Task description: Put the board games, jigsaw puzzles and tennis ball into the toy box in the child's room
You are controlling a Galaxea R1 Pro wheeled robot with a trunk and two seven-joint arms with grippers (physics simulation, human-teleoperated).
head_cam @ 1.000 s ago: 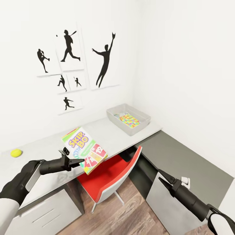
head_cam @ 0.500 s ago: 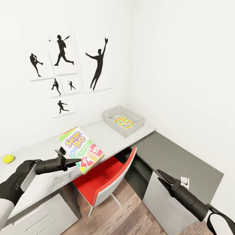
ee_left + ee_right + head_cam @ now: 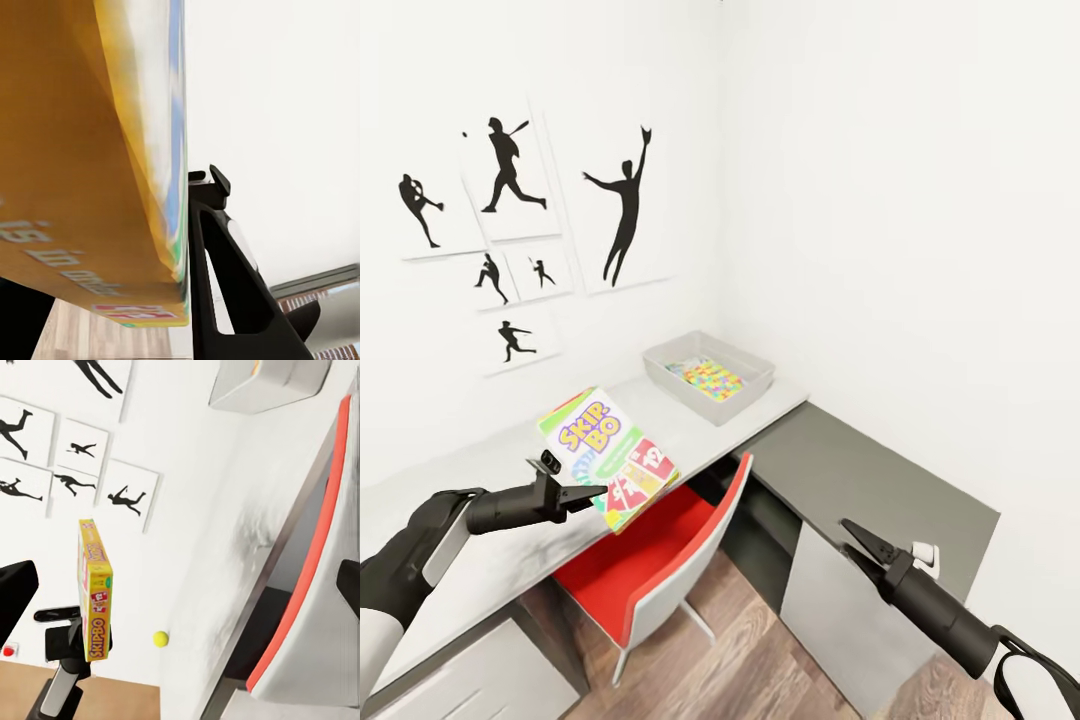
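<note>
My left claw [image 3: 592,493] is pinching the Skip-Bo box [image 3: 610,456], held mid-left of frame over the desk [image 3: 690,420] edge and red chair [image 3: 660,555]. Right claw [image 3: 855,535], lower right, is wide open. Toy box [image 3: 708,375] sits center, well apart.

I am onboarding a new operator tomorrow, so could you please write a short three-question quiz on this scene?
1. True or false: the left end effector holds the Skip-Bo box.
2. What already lies in the toy box?
A. a tennis ball
B. a colourful jigsaw puzzle
C. nothing
3. Fill in: below the Skip-Bo box stands a chair with a ____ seat.

Key:
1. True; it is shut on the box's edge above the grey table.
2. B, the jigsaw puzzle.
3. Red; the chair is tucked partly under the table.
</note>
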